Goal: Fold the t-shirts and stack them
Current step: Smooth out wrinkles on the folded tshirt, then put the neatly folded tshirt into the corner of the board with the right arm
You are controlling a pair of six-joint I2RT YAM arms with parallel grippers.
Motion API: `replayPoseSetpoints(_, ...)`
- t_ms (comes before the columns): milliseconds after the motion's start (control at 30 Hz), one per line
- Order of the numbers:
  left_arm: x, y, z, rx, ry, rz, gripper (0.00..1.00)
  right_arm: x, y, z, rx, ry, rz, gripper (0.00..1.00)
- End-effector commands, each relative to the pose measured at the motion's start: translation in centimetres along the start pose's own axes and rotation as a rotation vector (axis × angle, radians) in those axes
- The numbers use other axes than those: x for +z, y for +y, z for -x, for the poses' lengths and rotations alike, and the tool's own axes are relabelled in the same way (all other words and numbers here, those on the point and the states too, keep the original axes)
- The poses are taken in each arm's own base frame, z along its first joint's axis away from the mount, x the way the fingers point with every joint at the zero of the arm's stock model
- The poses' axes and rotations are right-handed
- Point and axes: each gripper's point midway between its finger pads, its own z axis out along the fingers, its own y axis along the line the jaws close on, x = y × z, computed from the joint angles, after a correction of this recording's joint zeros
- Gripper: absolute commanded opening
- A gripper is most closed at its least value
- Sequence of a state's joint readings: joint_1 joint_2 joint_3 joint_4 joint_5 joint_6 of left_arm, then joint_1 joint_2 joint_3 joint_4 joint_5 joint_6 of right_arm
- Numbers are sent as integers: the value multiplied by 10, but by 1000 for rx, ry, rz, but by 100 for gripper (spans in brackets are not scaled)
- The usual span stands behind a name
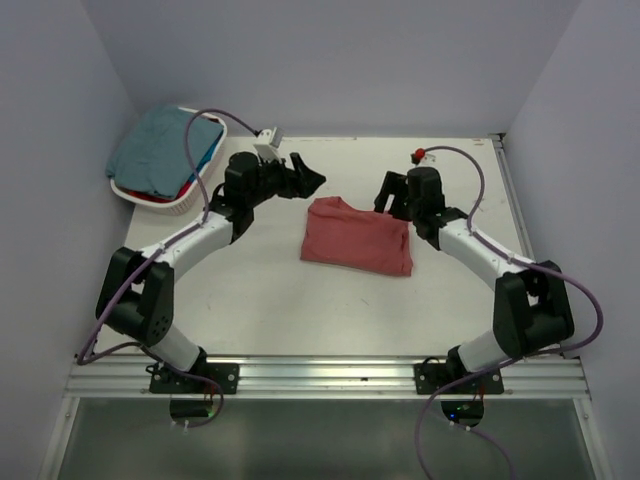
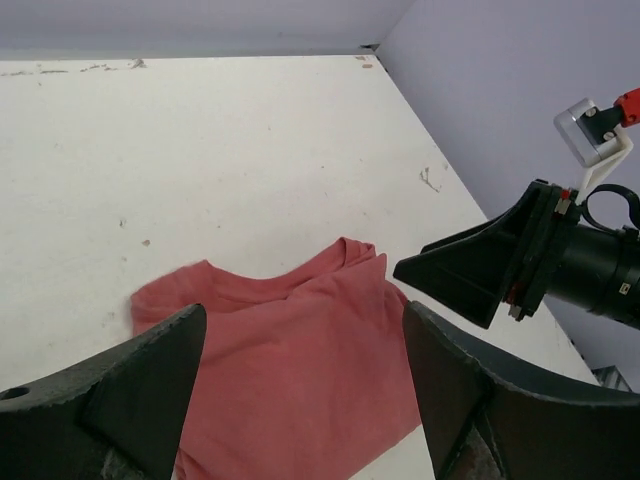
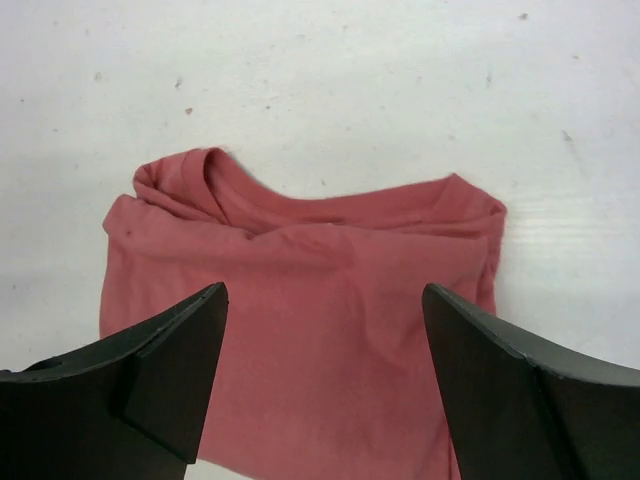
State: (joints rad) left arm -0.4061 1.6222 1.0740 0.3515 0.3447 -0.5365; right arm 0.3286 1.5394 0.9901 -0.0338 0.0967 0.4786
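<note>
A faded brick-red t-shirt (image 1: 357,237) lies folded into a rough rectangle on the white table, its collar toward the far side. My left gripper (image 1: 305,175) hovers just beyond the shirt's far left corner, open and holding nothing. My right gripper (image 1: 390,195) hangs over the far right corner, also open and holding nothing. In the left wrist view the red shirt (image 2: 290,370) shows below the spread left gripper (image 2: 303,315), with the right gripper (image 2: 450,275) opposite. The right wrist view has the shirt (image 3: 320,240) under the wide right gripper (image 3: 322,295). A teal t-shirt (image 1: 160,150) tops the basket pile.
A white oval basket (image 1: 140,195) stands at the far left of the table, with bits of blue cloth (image 1: 207,150) and red cloth (image 1: 186,184) under the teal shirt. Grey walls close in the back and both sides. A metal rail (image 1: 330,375) runs along the near edge.
</note>
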Motion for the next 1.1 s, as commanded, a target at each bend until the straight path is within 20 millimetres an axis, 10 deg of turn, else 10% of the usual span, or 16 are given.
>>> replayPoseSetpoints(0, -16, 26, -40, -11, 120, 108, 83, -17, -38, -23, -5, 57, -159, 83)
replayPoseSetpoints(200, -36, 57, -105, -53, 276, 215, 83, -27, -69, -69, 117, 139, -148, 84)
replayPoseSetpoints(367, -44, 61, -122, -49, 307, 246, 83, -28, -83, -86, 145, 175, -160, 82)
replayPoseSetpoints(667, -44, 62, -139, -66, 336, 244, 83, -15, -46, -121, 290, 281, 62, 76)
replayPoseSetpoints(1067, 5, -45, -104, -6, 262, -148, 69, -13, -55, -167, 338, 395, 60, 73)
